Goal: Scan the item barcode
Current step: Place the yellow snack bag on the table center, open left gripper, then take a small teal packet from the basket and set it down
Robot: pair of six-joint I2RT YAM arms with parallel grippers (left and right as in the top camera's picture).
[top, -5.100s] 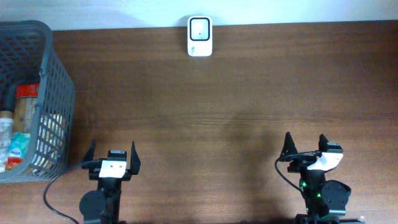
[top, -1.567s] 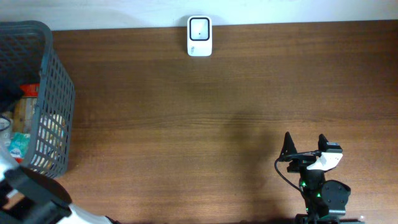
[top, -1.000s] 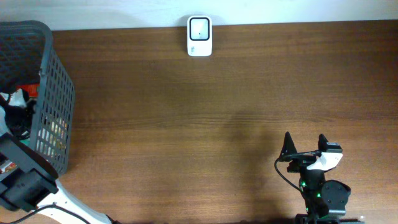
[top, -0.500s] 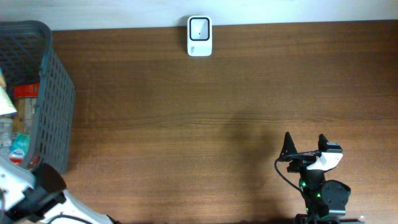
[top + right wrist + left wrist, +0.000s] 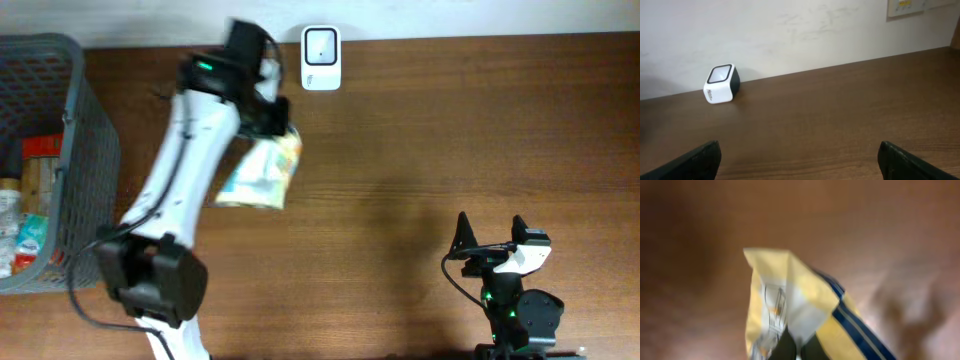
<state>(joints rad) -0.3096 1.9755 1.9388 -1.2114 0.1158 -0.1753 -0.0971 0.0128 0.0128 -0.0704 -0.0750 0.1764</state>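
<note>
The left gripper (image 5: 280, 130) is pinched tight on the top edge of a yellow-and-blue snack packet (image 5: 258, 172). It holds the packet over the table (image 5: 430, 140), near the white barcode scanner (image 5: 321, 58) at the far edge. A grey basket (image 5: 95, 140) of groceries stands far left. The right gripper (image 5: 491, 228) sits front right, its fingers spread wide.

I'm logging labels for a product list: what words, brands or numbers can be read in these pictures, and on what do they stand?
No text here can be read.
On the scanner: a small dark logo on its white side, too small to read.
On the snack packet: a printed box and marks, blurred.
On the wall plate: yellow marks, too small.
On the goods in the basket: labels too small.
</note>
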